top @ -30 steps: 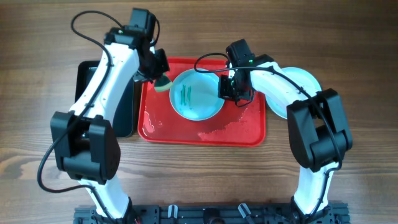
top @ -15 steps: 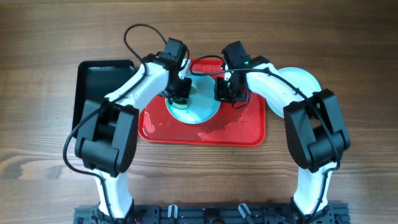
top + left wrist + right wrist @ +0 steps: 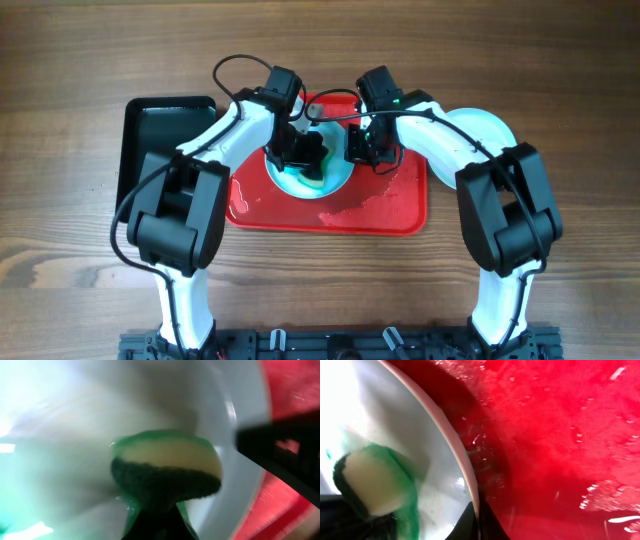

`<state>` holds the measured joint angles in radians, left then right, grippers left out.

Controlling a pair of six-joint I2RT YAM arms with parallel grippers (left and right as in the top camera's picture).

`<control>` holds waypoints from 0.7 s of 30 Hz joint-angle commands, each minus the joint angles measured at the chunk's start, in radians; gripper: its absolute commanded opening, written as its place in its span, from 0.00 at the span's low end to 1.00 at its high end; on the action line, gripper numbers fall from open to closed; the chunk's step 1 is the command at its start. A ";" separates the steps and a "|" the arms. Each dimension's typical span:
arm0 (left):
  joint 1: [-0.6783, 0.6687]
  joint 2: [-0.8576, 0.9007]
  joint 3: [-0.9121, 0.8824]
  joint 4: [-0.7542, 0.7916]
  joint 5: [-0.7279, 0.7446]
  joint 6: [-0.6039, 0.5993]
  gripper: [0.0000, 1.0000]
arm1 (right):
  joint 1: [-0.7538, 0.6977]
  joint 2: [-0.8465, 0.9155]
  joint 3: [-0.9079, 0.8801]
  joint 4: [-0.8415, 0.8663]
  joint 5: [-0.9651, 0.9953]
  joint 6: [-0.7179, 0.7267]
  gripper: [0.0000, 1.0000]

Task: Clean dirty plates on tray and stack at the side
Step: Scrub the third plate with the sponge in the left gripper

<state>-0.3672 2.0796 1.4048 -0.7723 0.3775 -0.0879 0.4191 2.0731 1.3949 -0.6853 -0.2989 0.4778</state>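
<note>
- While the left gripper [image 3: 303,153] is clamped on a green-and-cream sponge [image 3: 165,472], the sponge's dark scrub face is turned up, away from the bowl of a pale turquoise plate [image 3: 335,178].
- That plate sits inside the red tray [image 3: 400,205], in its upper middle, at frame center of the overhead view.
- Right gripper [image 3: 478,521] is closed, pinching the plate's right rim; rim runs between its fingers at the bottom edge of the right wrist view.
- Green smear [image 3: 411,491] on the plate surface beside the sponge.
- Tray floor is wet: droplets and a shiny film [image 3: 600,500], lower right of the right wrist view.
- Another pale plate [image 3: 492,128] lies on the wooden table [image 3: 60,60] right of the tray, partly under the right arm; cannot tell how many are stacked.
- Black tray [image 3: 160,125] is just left of the red tray, partly under the left arm.
</note>
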 commanded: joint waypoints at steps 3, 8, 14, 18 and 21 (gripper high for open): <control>0.005 0.018 -0.014 -0.101 -0.733 -0.381 0.04 | 0.005 0.024 -0.014 0.004 -0.010 -0.007 0.04; 0.005 0.018 -0.014 -0.051 -0.771 -0.388 0.04 | 0.004 0.024 -0.014 0.001 -0.006 -0.020 0.04; 0.003 0.018 -0.014 0.086 -0.255 -0.054 0.04 | 0.006 0.024 -0.014 0.000 -0.006 -0.026 0.04; 0.003 0.018 -0.014 0.064 0.151 0.135 0.04 | 0.007 0.024 -0.014 0.001 -0.006 -0.026 0.04; 0.003 0.018 -0.014 -0.003 0.303 0.192 0.04 | 0.007 0.024 -0.014 -0.001 -0.007 -0.026 0.04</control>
<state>-0.3462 2.0605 1.4086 -0.7212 0.3233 -0.0517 0.4202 2.0762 1.3949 -0.6785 -0.3141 0.4744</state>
